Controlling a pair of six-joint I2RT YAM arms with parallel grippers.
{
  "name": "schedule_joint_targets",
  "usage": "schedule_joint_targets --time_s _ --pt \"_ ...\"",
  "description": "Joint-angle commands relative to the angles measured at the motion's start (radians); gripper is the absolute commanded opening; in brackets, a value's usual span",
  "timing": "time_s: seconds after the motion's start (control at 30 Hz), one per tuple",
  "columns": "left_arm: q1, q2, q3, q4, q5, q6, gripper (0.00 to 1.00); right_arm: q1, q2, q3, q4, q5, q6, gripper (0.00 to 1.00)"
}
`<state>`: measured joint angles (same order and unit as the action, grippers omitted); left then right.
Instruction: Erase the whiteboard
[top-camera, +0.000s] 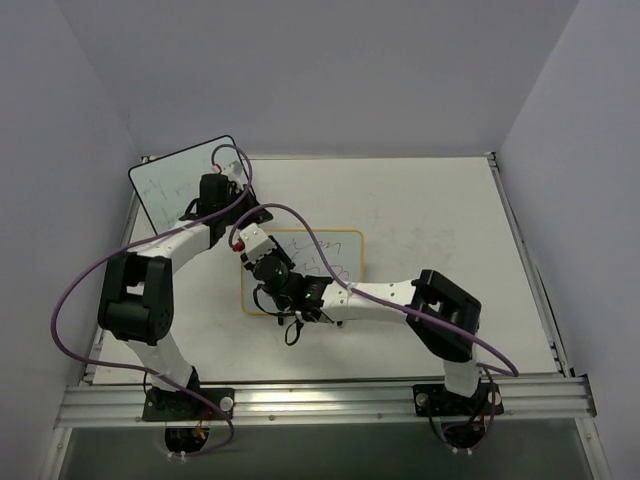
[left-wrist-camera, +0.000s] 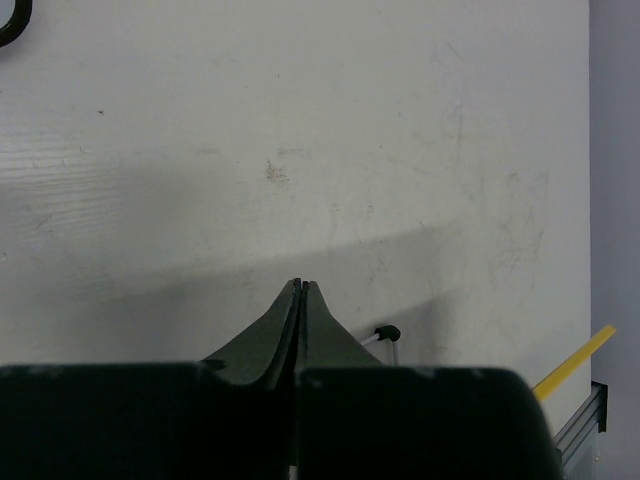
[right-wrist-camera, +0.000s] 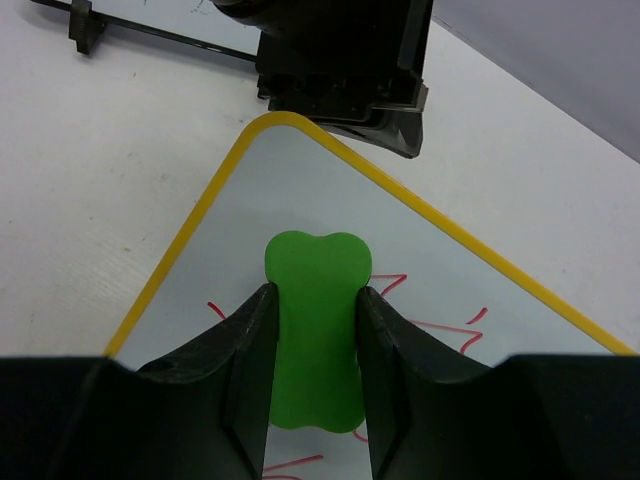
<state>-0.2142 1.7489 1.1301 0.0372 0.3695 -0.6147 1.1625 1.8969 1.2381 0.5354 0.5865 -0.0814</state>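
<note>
The whiteboard (top-camera: 335, 247), with a thin yellow frame, lies flat on the table and carries red scribbles (right-wrist-camera: 440, 325). In the right wrist view its rounded corner (right-wrist-camera: 290, 180) is just ahead of my fingers. My right gripper (right-wrist-camera: 315, 295) is shut on a green bone-shaped eraser (right-wrist-camera: 315, 340) that rests on the board near that corner. In the top view it (top-camera: 268, 268) sits over the board's left part. My left gripper (left-wrist-camera: 300, 285) is shut and empty above bare table. In the top view it (top-camera: 236, 206) is just beyond the board's far left corner.
A black-framed whiteboard (top-camera: 178, 180) stands tilted at the far left, its black foot (right-wrist-camera: 85, 25) near the left arm. The left gripper's black body (right-wrist-camera: 340, 70) is close beyond the yellow board's corner. Purple cables (top-camera: 300, 225) loop over the board. Grey walls enclose the table.
</note>
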Motion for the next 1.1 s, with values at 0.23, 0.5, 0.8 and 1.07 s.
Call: schedule_joint_targets --time_s 0.23,0.5,0.8,1.07 --pt "-0.008 0.012 0.049 0.038 0.058 0.029 0.02 0.026 0.071 0.052 0.093 0.039 -0.070 0.00" --pt "-0.014 0.014 0.051 0.043 0.071 0.033 0.02 0.039 0.108 0.008 0.225 0.167 -0.155 0.00" --pt "-0.016 0.006 0.039 0.059 0.085 0.035 0.02 0.031 0.102 -0.071 0.362 0.237 -0.212 0.00" --pt "-0.016 0.008 0.028 0.073 0.094 0.036 0.02 -0.020 0.033 -0.153 0.411 0.269 -0.182 0.00"
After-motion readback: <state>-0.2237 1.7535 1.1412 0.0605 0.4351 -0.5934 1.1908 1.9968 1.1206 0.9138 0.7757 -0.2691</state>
